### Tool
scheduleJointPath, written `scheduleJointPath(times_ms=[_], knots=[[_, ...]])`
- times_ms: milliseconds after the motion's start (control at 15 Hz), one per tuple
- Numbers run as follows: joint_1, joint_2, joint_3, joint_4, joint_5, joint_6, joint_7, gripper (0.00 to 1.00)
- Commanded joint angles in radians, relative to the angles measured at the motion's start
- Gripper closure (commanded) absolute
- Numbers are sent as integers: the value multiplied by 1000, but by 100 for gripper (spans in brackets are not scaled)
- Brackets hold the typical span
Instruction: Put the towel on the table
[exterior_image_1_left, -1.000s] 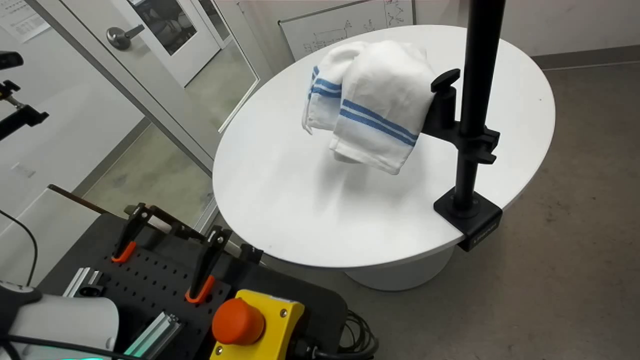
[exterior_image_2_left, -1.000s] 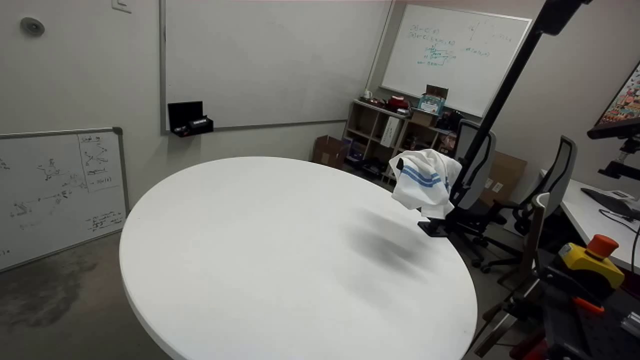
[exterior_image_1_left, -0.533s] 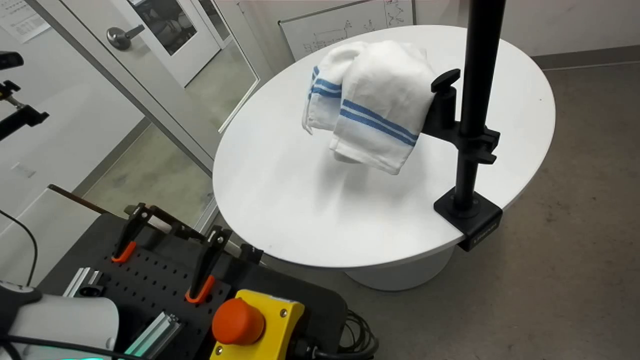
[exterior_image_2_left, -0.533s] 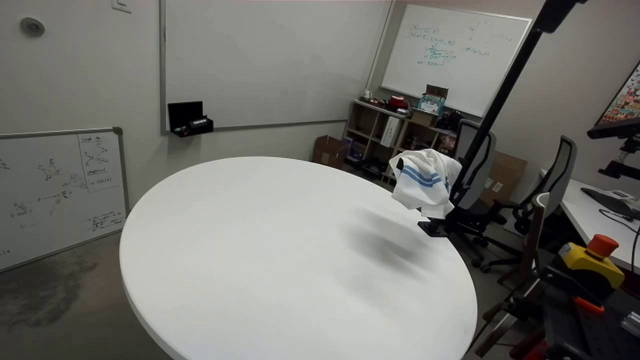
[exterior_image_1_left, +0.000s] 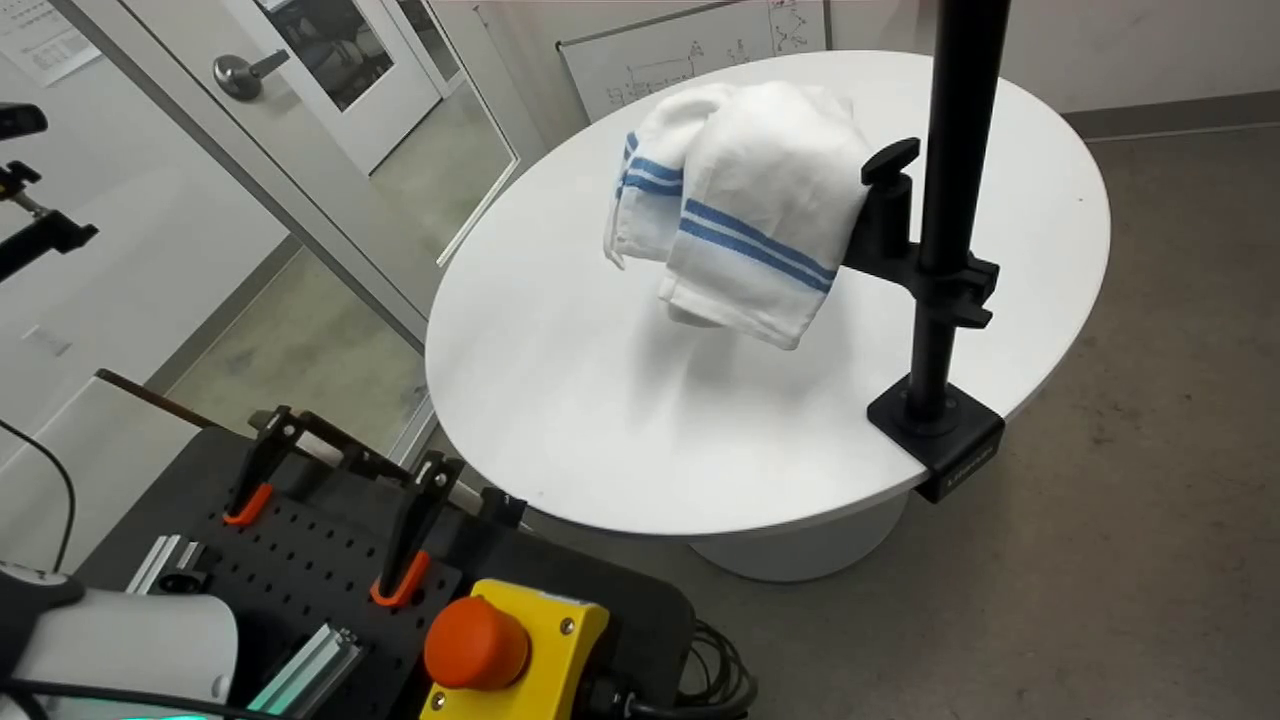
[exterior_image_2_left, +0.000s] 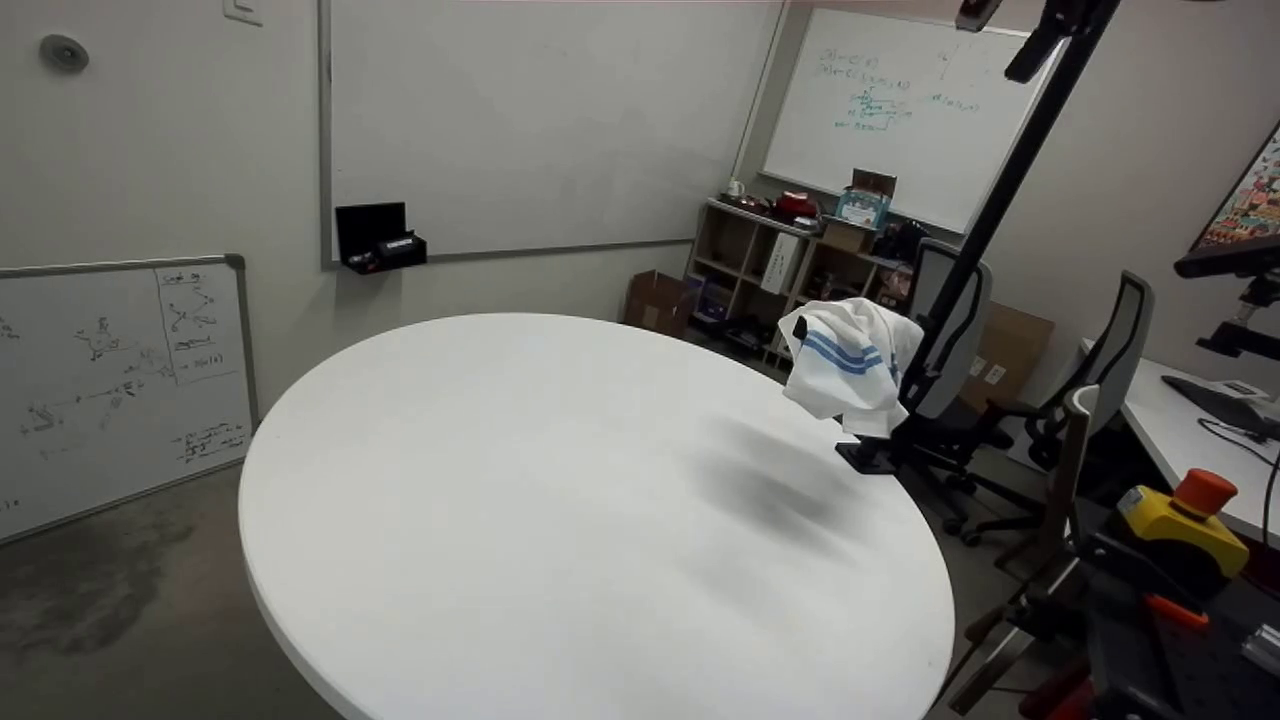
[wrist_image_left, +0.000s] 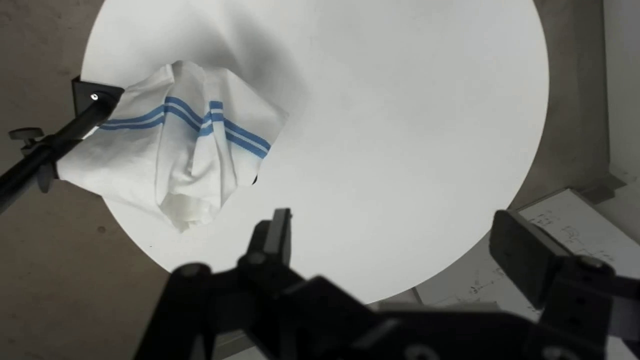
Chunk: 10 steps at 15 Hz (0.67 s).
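A white towel with blue stripes (exterior_image_1_left: 760, 210) hangs draped over a black arm on a black pole, above the table surface. It also shows in an exterior view (exterior_image_2_left: 850, 365) and in the wrist view (wrist_image_left: 190, 140). The round white table (exterior_image_1_left: 560, 400) is below it, with the towel's shadow on it; it also shows in an exterior view (exterior_image_2_left: 500, 520) and in the wrist view (wrist_image_left: 400, 125). My gripper (wrist_image_left: 391, 214) is open and empty, above the table and to the right of the towel in the wrist view. Its fingers (exterior_image_2_left: 992, 50) show high in an exterior view.
The black pole (exterior_image_1_left: 945, 200) is clamped to the table edge by a black base (exterior_image_1_left: 935, 430). A black cart with clamps and a yellow emergency-stop box (exterior_image_1_left: 540, 640) stands beside the table. A whiteboard (exterior_image_2_left: 120, 380) leans against the wall.
In an exterior view, my gripper's fingers have moved a little left and down at the upper right. The towel and the pole have not moved.
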Motion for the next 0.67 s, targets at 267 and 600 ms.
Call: scheduleJointPath(times_ms=[267, 600], knots=[[-17, 303, -75, 192, -48, 97, -2, 0], [-28, 472, -120, 290, -82, 139, 37, 0]])
